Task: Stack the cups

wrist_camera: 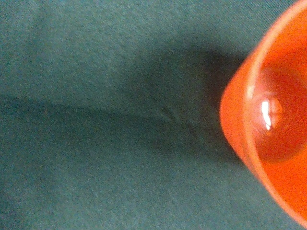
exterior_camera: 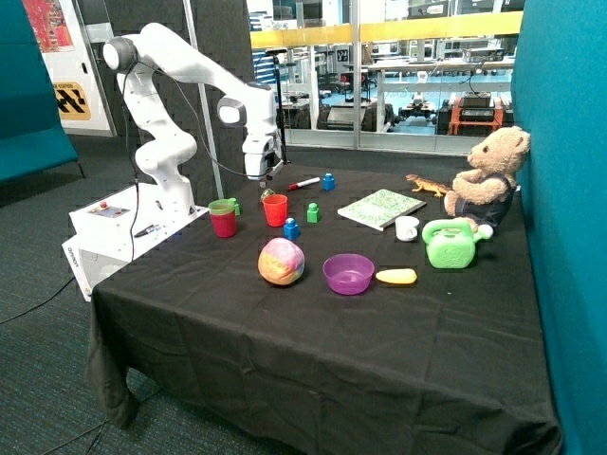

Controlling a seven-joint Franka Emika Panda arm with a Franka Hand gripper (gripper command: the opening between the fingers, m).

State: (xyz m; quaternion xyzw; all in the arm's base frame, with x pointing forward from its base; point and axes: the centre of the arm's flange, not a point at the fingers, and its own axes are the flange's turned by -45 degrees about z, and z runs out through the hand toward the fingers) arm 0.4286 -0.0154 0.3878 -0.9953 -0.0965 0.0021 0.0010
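Note:
A red cup (exterior_camera: 275, 209) stands upright on the black tablecloth (exterior_camera: 313, 341). Beside it, nearer the robot's base, a green cup (exterior_camera: 224, 205) sits nested in a pink-magenta cup (exterior_camera: 225, 227). My gripper (exterior_camera: 265, 182) hangs just above and slightly behind the red cup, touching nothing that I can see. In the wrist view the red cup (wrist_camera: 276, 129) fills one edge, seen from above and empty, with bare cloth (wrist_camera: 105, 120) beside it.
Near the red cup lie a blue block (exterior_camera: 291, 228), a green block (exterior_camera: 312, 212) and a marker (exterior_camera: 303, 183). Toward the front sit a rainbow ball (exterior_camera: 281, 262), a purple bowl (exterior_camera: 348, 273) and a yellow piece (exterior_camera: 396, 277). A book (exterior_camera: 381, 208), white mug (exterior_camera: 407, 227), green watering can (exterior_camera: 450, 245) and teddy bear (exterior_camera: 488, 175) stand farther off.

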